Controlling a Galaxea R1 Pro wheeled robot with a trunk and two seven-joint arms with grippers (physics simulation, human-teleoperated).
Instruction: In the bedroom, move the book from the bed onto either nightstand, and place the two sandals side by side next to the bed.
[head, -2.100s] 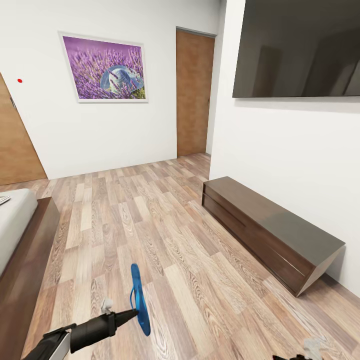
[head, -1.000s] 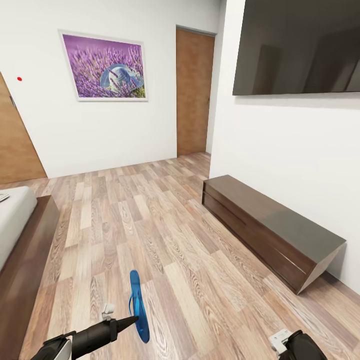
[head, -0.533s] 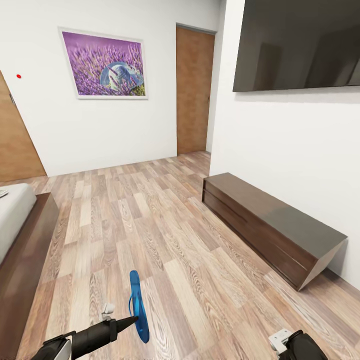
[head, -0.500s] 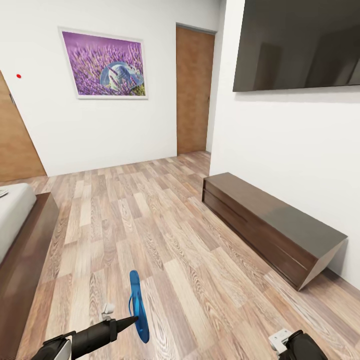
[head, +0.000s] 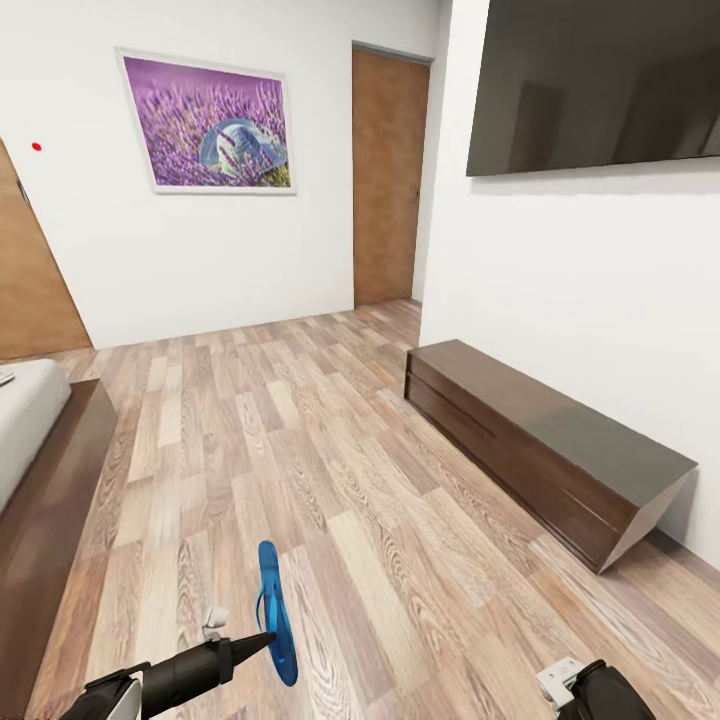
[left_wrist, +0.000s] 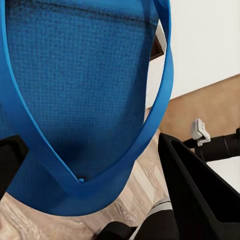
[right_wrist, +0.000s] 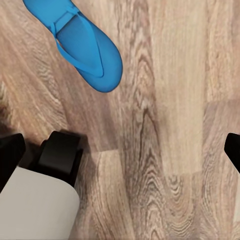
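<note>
- Gripping one blue sandal (head: 273, 612) on edge in the left gripper (head: 262, 640), above the wood-plank floor (head: 330, 470); fingers pinching the sole, strap and textured footbed looming close in the left wrist view (left_wrist: 75, 100).
- Lying flat on the floor planks under the right arm, a second blue sandal (right_wrist: 80, 42), sole down, strap up; two sandals counted in all.
- Hanging open above that floor, the right gripper (right_wrist: 120, 145), dark fingertips (right_wrist: 12, 150) spread far apart at opposite edges of the right wrist view, nothing between them.
- Showing at the head view's left edge, one bed (head: 40, 470): dark-brown frame, light-grey mattress, with a small pale object on its far corner, too cut off to identify.
- Standing along the right-hand wall, one long low dark-brown cabinet (head: 540, 450), beneath one dark wall-mounted screen (head: 600, 85).
- Hanging on the far white wall, one framed lavender picture (head: 210, 125); two brown doors counted, one beside the picture (head: 388, 175), one at the left edge (head: 30, 270).
</note>
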